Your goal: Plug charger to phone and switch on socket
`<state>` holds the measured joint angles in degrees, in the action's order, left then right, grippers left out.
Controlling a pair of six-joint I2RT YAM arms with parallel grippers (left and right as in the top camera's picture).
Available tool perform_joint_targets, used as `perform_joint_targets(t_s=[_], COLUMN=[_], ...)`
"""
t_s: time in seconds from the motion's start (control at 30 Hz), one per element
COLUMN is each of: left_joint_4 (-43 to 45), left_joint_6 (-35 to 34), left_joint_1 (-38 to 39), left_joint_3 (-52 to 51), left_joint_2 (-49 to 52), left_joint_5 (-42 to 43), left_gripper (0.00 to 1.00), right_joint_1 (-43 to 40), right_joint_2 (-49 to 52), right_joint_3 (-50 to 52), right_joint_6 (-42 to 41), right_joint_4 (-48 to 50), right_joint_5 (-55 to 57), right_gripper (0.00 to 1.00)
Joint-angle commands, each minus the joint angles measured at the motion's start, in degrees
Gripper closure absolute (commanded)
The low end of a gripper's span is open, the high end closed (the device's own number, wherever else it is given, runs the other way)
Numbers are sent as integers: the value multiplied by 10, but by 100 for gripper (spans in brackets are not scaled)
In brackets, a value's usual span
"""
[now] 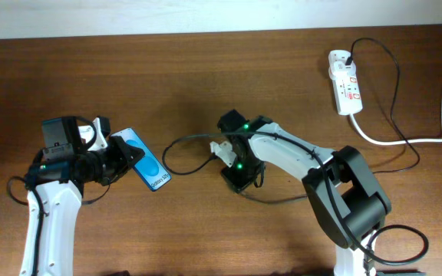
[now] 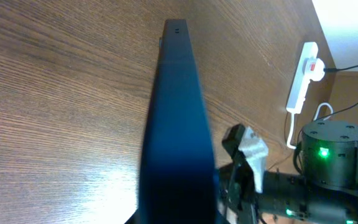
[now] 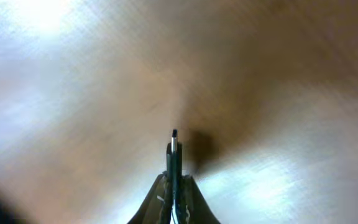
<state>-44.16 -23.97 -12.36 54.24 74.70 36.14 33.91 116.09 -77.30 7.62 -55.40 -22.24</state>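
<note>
Right gripper [image 3: 173, 186] is clamped on the charger [image 3: 174, 149] at its connector tip, left gripper [image 1: 123, 159] grips the phone [image 1: 148, 169] nearby, so plugging seems in hand: next, tip must meet phone's port.

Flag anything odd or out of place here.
Nothing is spilled or damaged. The phone sits askew, but only because the left pincer holds it. The charger connector is clamped in the right pincer.

Worktop [image 1: 206, 92]: dark brown wood, grain running left to right, soft sheen, fills nearly whole overhead view.
Pale strip [image 1: 129, 15]: off-white band beyond worktop's far edge, full width, widest at far-left corner, narrowing toward far-right corner.
</note>
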Motion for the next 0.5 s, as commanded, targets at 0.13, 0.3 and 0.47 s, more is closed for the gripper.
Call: perform_joint_targets(t_s=[0.13, 0.3, 0.47], left_joint_4=[19, 66, 161], left_joint_6=[36, 48, 47], left_joint_1=[-2, -2, -2], left_joint_3=[17, 17, 17], left_joint_2=[0, 0, 0], left_joint_5=[94, 195, 296], left_gripper=[95, 99, 100], right_joint_1=[-72, -116, -125], right_joint_2=[-81, -141, -199], right_joint_3=[-41, -41, -41], right_joint_6=[7, 40, 123], right_joint_4=[-78, -159, -223], right_joint_5=[-243, -277, -440], right_gripper=[96, 96, 96])
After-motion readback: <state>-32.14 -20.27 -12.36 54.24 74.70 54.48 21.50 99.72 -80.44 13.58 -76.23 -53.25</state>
